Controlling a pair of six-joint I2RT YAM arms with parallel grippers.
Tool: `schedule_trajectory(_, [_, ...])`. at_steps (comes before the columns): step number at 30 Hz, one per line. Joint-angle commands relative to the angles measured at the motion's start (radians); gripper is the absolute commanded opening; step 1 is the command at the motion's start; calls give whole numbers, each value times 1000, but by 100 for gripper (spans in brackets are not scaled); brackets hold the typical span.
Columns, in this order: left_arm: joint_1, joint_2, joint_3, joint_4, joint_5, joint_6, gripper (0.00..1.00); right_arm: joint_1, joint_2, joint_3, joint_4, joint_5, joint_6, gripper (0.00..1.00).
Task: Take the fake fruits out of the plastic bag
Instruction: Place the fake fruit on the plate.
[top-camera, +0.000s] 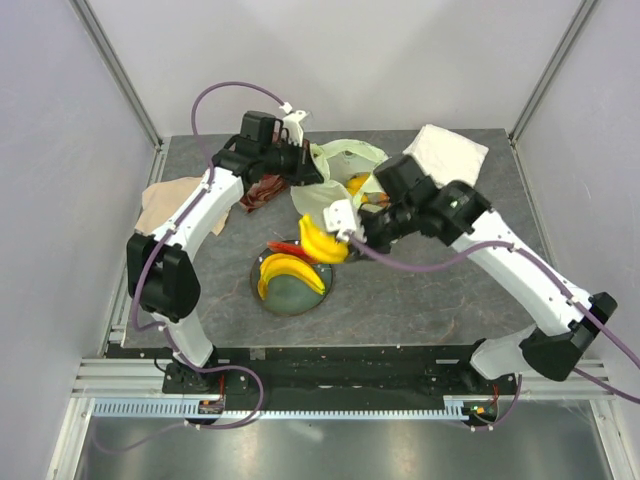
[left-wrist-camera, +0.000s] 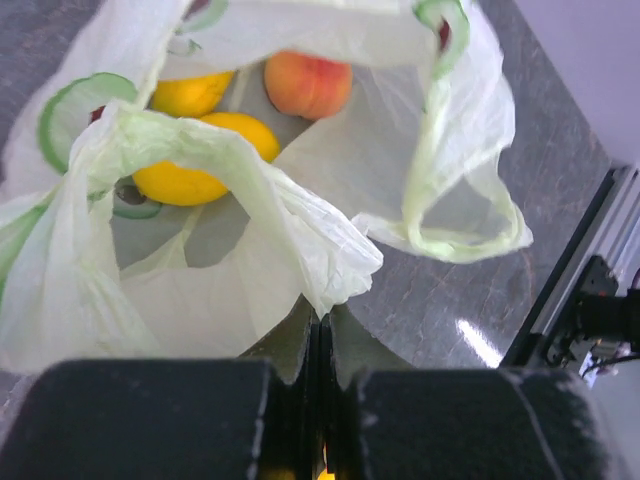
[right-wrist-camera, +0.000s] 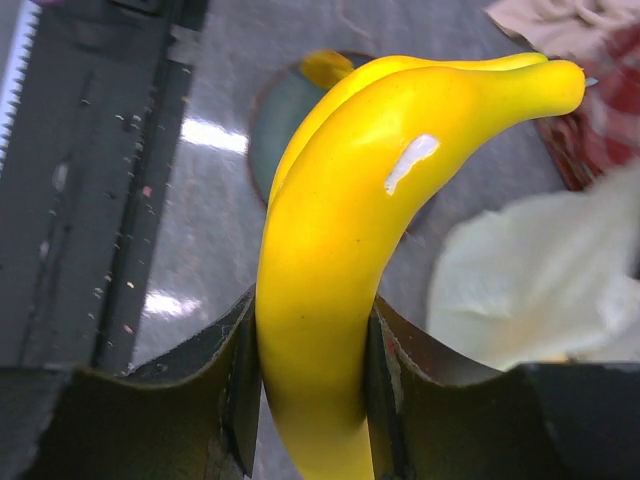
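Orange-pink peach (left-wrist-camera: 308, 85) in plastic bag (left-wrist-camera: 290, 225) shows clearly from left wrist.

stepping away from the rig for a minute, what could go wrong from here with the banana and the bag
1. The right tool pinches the banana bunch near one end, so it could pivot or slip before reaching the plate.
2. The plate already holds bananas and a long red pepper; a drop could knock them off.
3. The left tool holds only thin plastic bag; it may slip free.
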Motion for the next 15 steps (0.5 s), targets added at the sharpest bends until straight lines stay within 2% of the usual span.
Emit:
schedule_trajectory(1, [53, -8, 105, 10, 81, -85, 2, 151, 13, -128, 147, 113, 128, 16])
schedule_trajectory(5, [67, -24, 116, -18, 123, -79, 2, 291, 41, -233, 381, 234, 230, 14])
schedule_trajectory(9, [79, -86, 81, -18, 109, -77, 2, 473, 103, -282, 537, 479, 365, 13])
schedule_trajectory(12, [84, -114, 55, -8, 109, -81, 2, 556, 139, -319, 635, 611, 422, 8])
schedule_trajectory(15, [84, -136, 50, -7, 115, -85, 2, 575, 217, -303, 687, 735, 461, 1])
